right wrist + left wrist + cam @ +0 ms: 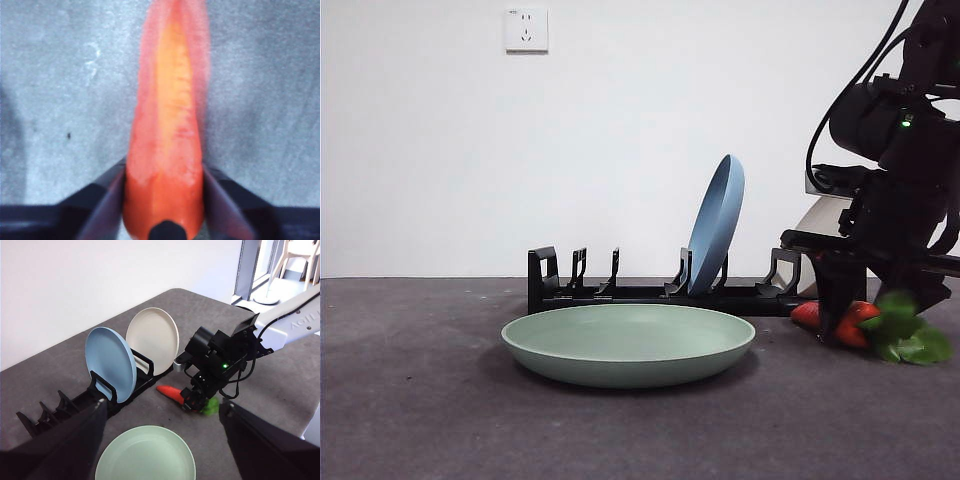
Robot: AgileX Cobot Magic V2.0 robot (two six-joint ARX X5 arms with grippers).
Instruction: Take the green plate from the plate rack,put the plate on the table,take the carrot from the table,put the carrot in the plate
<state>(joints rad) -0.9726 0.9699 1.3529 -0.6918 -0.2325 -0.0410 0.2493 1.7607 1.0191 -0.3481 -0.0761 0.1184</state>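
Note:
The green plate [630,345] lies flat on the table [420,420] in front of the plate rack [620,293]; it also shows in the left wrist view [145,455]. The carrot [807,314] lies on the table to the right of the plate, its green leaves [905,335] pointing right. My right gripper [848,318] is down at the carrot, its jaws closing on both sides of the thick end [170,125]. The left wrist view shows this from above [192,401]. My left gripper [164,405] hangs open and empty high above the plate.
A blue plate [717,222] stands upright in the rack, and a beige plate [152,340] stands behind it at the rack's right end. The rack's left slots [45,415] hold nothing. The right arm [900,130] fills the upper right.

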